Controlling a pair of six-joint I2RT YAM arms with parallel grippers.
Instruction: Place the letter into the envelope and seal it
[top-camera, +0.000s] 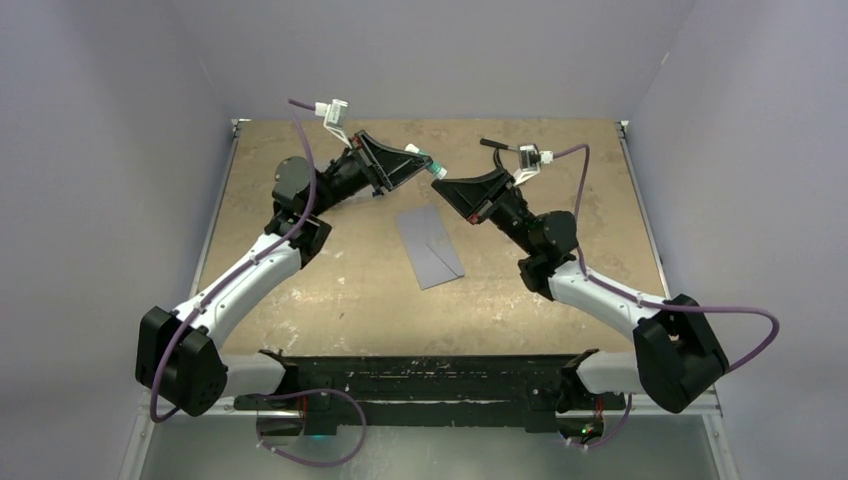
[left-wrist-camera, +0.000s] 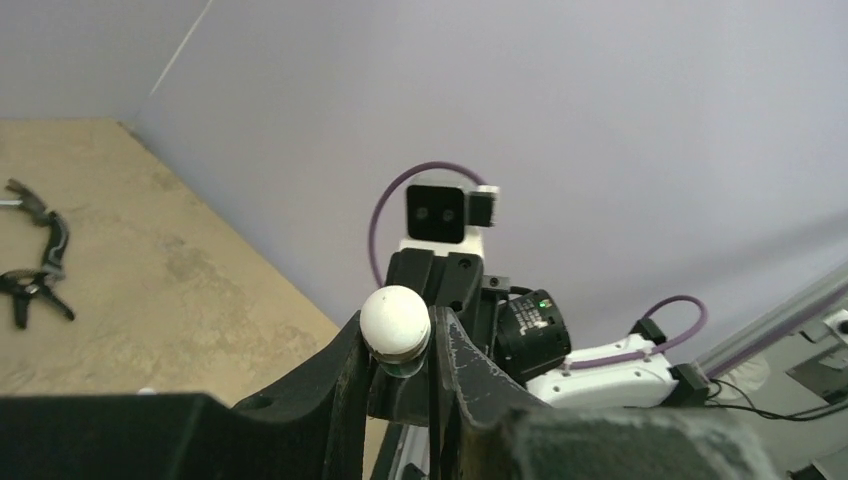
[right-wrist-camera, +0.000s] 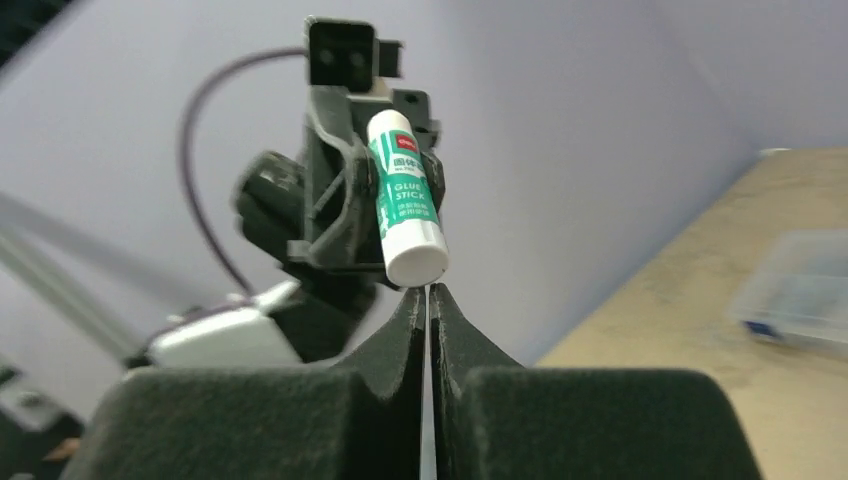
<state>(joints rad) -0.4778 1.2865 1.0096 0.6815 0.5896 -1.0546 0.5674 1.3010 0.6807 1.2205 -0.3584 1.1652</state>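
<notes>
Envelope (top-camera: 428, 246), flat creased grey-lavender paper rectangle.

A flat grey-lavender rectangular paper envelope (top-camera: 428, 246) is lying on the tan, mottled tabletop (top-camera: 300, 290), roughly at its middle. It is sitting skewed, with its long sides running from upper left to lower right in the overhead view and its lower end pointing toward the near right. It is resting flat against the surface. Faint creases are showing across its lower half, forming the shallow V of a pointed flap. Whether that flap is stuck down cannot be told.
</notes>
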